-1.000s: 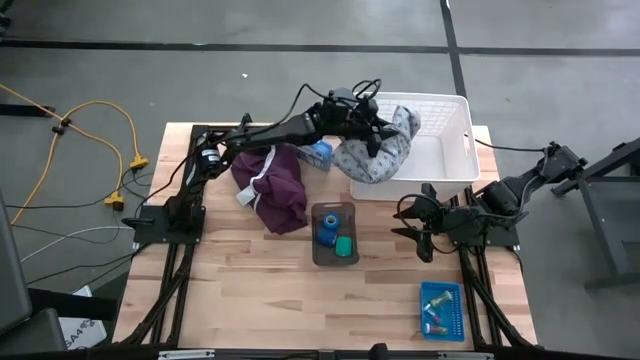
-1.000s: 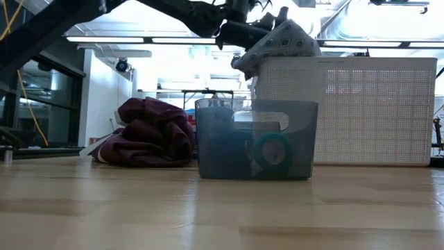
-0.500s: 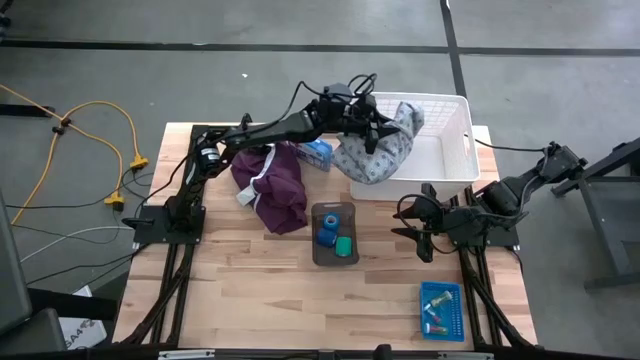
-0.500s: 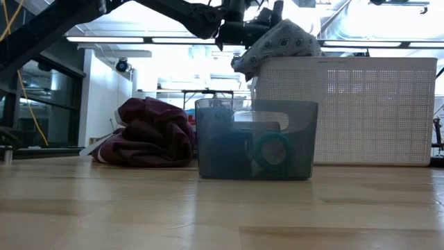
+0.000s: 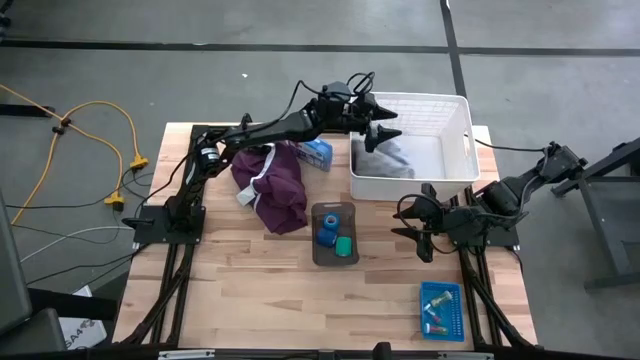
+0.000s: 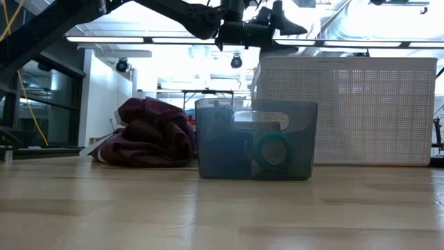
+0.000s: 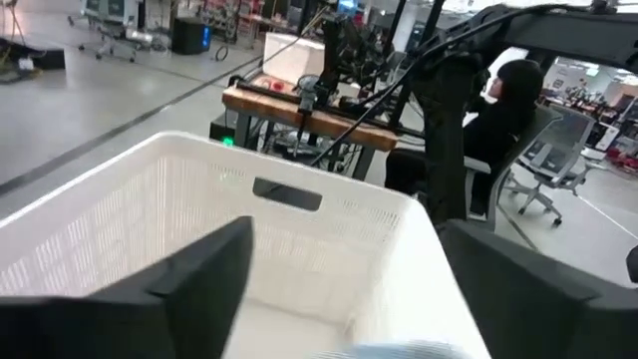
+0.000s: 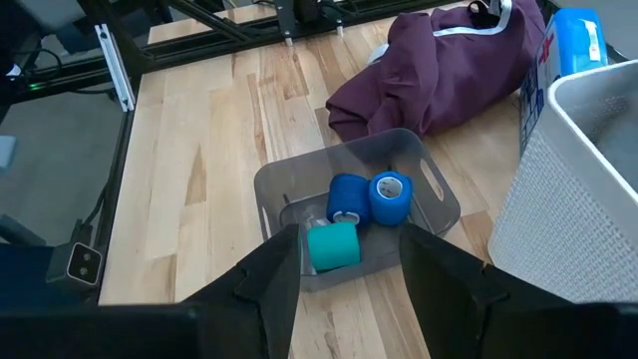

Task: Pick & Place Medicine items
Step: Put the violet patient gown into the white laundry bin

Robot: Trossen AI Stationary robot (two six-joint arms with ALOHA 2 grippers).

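1. The left gripper (image 5: 385,128) hangs above the near-left corner of the white basket (image 5: 455,120), fingers spread apart and holding nothing.
2. Inside the basket, directly below that gripper, lies a grey patterned cloth (image 5: 385,160); the basket wall hides part of it from above, and from table height it cannot be seen at all.
3. The right gripper (image 5: 418,226) waits high over the surface (image 5: 250,290), just right of the grey bin (image 5: 334,235). Its fingers stand apart with nothing between them.
4. The bin holds three medicine rolls: two blue rolls (image 8: 369,197) and one green roll (image 8: 333,245). In the low view the bin's tinted wall blurs them, and only the green roll (image 6: 272,148) shows clearly.
5. A small blue tray (image 5: 441,308) sits near the front right corner of the surface. It carries a few tiny pale and pinkish pieces, too small to count or identify.
6. A maroon garment (image 5: 272,186) with white trim is heaped left of the bin. A blue and white packet (image 5: 318,153) stands between the garment and the basket, partly covered by the left arm.
7. The left wrist view looks over the basket rim into the room, where a seated person (image 7: 503,120) shows beyond a workbench.
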